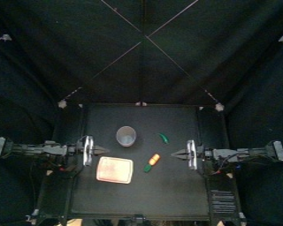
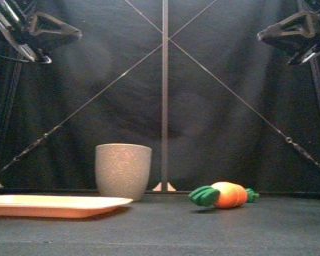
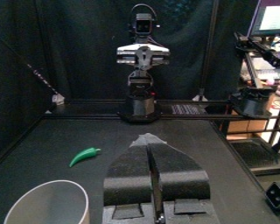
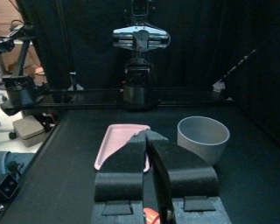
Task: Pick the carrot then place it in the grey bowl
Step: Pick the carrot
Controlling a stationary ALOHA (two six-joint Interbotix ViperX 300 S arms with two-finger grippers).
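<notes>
The orange carrot [image 1: 156,160] lies on the table a little right of centre, low and near in the front view [image 2: 227,195]. The tall grey speckled cup [image 1: 127,135] stands upright behind and to the left of it, seen too from the front [image 2: 123,170]. My left gripper [image 3: 154,144] hovers at the table's left side, shut and holding nothing. My right gripper [image 4: 150,140] is at the right side, also shut and holding nothing, a short way right of the carrot. In the right wrist view, only an orange sliver of the carrot [image 4: 146,213] shows below the jaws.
A flat pink tray [image 1: 116,169] lies left of the carrot, in front of the cup. A small green toy [image 1: 163,138] lies right of the cup, behind the carrot. In the front view both arms hang high in the upper corners.
</notes>
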